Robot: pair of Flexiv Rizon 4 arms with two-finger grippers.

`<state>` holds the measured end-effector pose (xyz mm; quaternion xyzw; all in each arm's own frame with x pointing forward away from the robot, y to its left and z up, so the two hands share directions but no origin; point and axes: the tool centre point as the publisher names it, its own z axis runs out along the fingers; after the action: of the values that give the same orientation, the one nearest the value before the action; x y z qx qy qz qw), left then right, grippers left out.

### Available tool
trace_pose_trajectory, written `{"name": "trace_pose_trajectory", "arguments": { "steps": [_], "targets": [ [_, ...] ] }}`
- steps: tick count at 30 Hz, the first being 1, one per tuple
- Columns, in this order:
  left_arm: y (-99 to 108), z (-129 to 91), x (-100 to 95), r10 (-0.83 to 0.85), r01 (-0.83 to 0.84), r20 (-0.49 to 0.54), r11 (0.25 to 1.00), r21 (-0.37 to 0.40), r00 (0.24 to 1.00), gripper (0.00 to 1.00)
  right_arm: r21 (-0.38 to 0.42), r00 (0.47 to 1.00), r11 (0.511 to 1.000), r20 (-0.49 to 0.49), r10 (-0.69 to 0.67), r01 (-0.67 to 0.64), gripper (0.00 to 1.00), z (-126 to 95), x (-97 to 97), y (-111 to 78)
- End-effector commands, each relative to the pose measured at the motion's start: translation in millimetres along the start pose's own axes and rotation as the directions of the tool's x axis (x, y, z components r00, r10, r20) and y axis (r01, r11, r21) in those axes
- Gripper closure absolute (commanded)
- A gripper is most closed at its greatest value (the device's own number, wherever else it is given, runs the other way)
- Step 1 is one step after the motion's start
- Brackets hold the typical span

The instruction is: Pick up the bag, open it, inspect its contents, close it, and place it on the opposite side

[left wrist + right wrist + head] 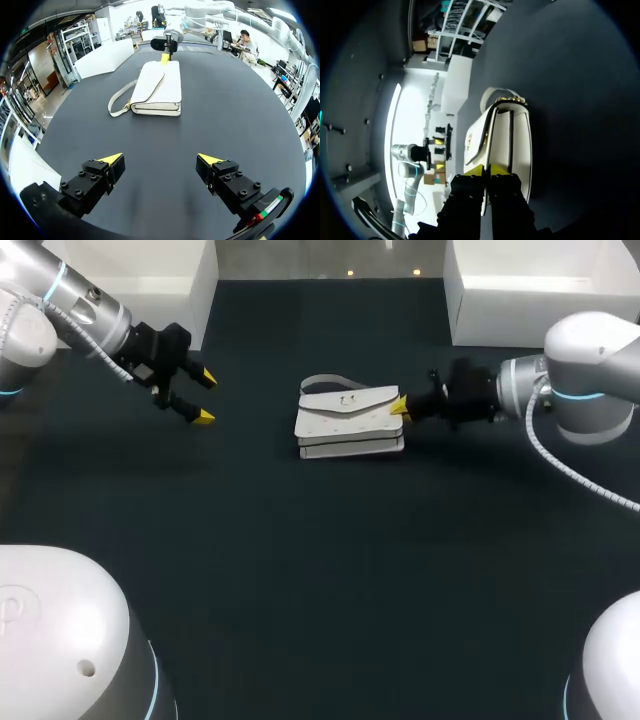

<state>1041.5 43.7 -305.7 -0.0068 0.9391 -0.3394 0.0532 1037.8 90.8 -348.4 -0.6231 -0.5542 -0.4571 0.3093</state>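
Pinching the bag [350,422] by its flap edge between the near-closed tips of the right gripper [399,408], likely for sliding it, while resting it flat mid-table and holding the left gripper [203,397] spread wide, well apart, seemingly awaiting the opening.

White arms [590,350], black yellow-tipped fingers [98,178]
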Motion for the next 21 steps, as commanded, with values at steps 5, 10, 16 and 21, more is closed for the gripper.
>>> {"name": "trace_pose_trajectory", "arguments": {
  "steps": [5,10,16,21],
  "targets": [
    [0.6,0.8,-0.1,0.002,-0.002,0.001,1.0,0.003,1.0,0.0,0.032,1.0,0.999,0.001,-0.011,0.011,1.0,25.5,7.2,-4.5],
    [0.6,0.8,-0.1,0.002,-0.002,0.001,1.0,0.003,1.0,0.0,0.005,1.0,1.0,0.01,-0.02,0.02,1.0,32.2,13.1,-11.4],
    [0.6,0.8,-0.1,0.002,-0.002,0.001,1.0,0.003,1.0,0.0,-0.001,1.0,1.0,-0.005,-0.016,0.016,1.0,37.8,14.6,-17.1],
    [0.6,0.8,-0.1,0.002,-0.002,0.001,1.0,0.003,1.0,0.0,0.013,1.0,1.0,-0.007,-0.017,0.018,1.0,46.0,15.5,-19.3]
  ]
}}
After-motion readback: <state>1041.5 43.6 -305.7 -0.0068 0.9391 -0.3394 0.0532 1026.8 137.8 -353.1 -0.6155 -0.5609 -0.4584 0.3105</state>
